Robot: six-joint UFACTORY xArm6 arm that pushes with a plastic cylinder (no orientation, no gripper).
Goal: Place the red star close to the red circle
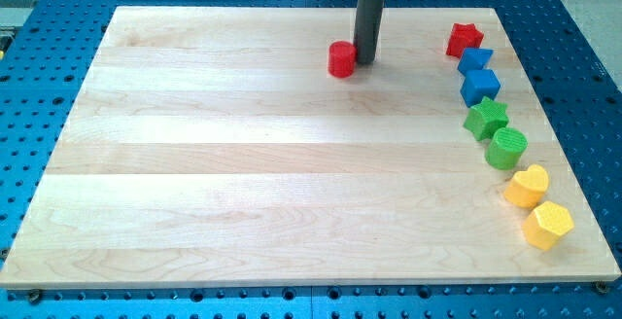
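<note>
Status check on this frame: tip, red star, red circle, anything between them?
My tip beside red circle, its right. Red star far right, top of block column. Path between clear.

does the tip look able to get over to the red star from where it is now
Probably yes. My tip sits just right of the red circle, and the board between it and the red star at the view's upper right is bare. The blue blocks lie below the star, off that line.

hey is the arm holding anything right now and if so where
Nothing is held. My tip only stands beside the red circle, on its right in the view; the red star sits apart.
</note>
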